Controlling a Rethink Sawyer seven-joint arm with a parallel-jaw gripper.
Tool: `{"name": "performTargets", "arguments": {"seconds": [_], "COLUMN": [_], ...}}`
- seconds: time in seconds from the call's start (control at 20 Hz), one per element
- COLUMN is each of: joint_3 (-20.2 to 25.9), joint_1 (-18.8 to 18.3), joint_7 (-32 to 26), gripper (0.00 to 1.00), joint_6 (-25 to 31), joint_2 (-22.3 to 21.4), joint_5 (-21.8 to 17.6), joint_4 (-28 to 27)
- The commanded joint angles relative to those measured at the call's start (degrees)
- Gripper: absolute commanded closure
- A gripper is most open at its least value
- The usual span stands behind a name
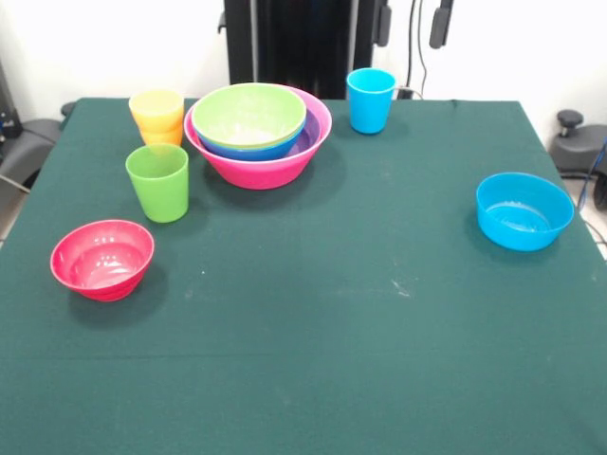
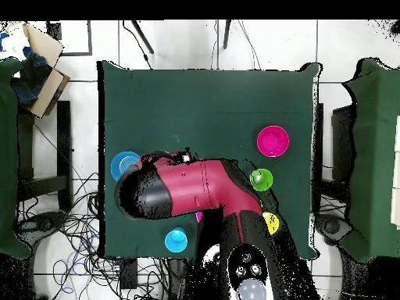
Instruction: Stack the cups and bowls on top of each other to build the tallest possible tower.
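A tower stands at the table's far side in the front view: the large pink bowl holds a purple bowl, a blue bowl and a light green bowl on top. No orange bowl shows. A yellow cup sits in an orange cup to its left. The green cup, blue cup, red-pink bowl and light blue bowl stand alone. But for its gripper fingers at the top of the front view, the arm shows only in the overhead view, covering the tower; the gripper is barely made out.
In the overhead view the arm's black elbow reaches over beside the light blue bowl. The red-pink bowl, green cup, yellow cup and blue cup show around it. The green tablecloth covers the table.
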Motion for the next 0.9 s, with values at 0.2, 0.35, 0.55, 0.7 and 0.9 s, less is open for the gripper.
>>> {"name": "performTargets", "arguments": {"seconds": [0.2, 0.35, 0.55, 0.7, 0.9], "joint_3": [2.14, -0.11, -4.64, -7.33, -11.61], "joint_1": [-1.38, 2.06, 6.77, 9.73, 13.11], "joint_7": [-0.15, 1.66, 10.23, 15.54, 22.31], "gripper": [0.0, 0.0, 0.0, 0.0, 0.0], "joint_6": [5.84, 13.5, 16.98, 15.14, 13.05], "joint_2": [-2.2, 1.44, 5.14, 6.92, 8.4], "joint_5": [3.1, -0.7, -3.23, -1.95, 0.55], "joint_4": [2.35, -6.31, -12.76, -13.92, -14.91]}}
